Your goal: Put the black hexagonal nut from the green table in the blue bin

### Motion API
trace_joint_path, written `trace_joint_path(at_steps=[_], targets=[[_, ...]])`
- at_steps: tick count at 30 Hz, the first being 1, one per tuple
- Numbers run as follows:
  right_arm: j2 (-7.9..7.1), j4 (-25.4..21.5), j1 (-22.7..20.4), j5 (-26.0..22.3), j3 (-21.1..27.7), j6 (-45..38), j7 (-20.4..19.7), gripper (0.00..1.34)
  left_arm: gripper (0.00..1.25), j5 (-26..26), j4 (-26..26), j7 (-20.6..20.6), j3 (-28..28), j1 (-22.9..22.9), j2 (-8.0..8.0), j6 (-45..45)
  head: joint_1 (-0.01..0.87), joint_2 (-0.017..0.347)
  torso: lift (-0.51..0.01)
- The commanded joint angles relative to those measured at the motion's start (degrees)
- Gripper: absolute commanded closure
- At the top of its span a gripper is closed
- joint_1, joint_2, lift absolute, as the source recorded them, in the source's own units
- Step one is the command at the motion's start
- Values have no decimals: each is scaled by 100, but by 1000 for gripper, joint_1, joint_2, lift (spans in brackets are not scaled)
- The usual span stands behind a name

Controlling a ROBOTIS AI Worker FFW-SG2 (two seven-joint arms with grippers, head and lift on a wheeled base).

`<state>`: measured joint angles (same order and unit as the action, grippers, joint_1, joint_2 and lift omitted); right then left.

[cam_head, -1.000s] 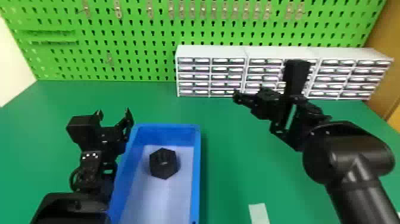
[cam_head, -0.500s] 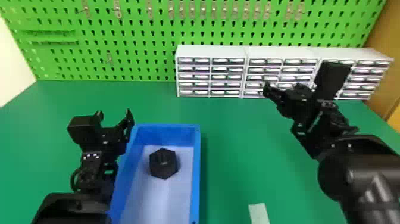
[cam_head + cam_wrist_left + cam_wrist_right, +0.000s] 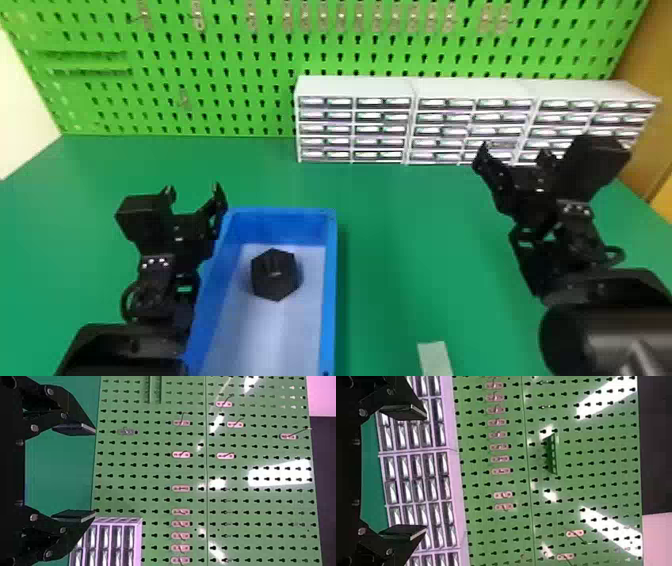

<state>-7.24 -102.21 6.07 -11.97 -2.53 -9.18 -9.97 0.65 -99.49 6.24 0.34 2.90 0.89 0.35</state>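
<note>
1. In the head view, we see the black hexagonal nut (image 3: pixel 275 275) on the floor of the blue bin (image 3: pixel 330 290), near its far wall, with bin floor showing on both sides. The left gripper (image 3: pixel 193 189) is by the far left corner of the rim; we cannot tell whether they touch. The right gripper (image 3: pixel 514 150) is well apart, and green table (image 3: pixel 400 240) stretches between it and the bin's right edge, up to the drawer units (image 3: pixel 355 87).
2. In the left wrist view, we see the left gripper's fingers spread wide, facing the pegboard (image 3: pixel 158 467).
3. In the right wrist view, we see the right gripper's fingers also wide apart, before the drawers.
</note>
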Motion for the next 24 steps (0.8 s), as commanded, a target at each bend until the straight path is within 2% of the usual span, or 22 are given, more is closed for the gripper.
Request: trace_joint_path(at_steps=[1, 18, 24], targets=[[-94, 34, -159, 248, -169, 118, -66, 282, 506, 14, 0, 0, -16, 0, -1, 0, 657, 57, -95], [-270, 87, -739, 301, -450, 329, -242, 285, 506, 40, 0, 0, -51, 62, -10, 0, 657, 57, -95], [-217, 87, -880, 283, -441, 408, -304, 282, 506, 84, 0, 0, -78, 106, -10, 0, 657, 57, -95]])
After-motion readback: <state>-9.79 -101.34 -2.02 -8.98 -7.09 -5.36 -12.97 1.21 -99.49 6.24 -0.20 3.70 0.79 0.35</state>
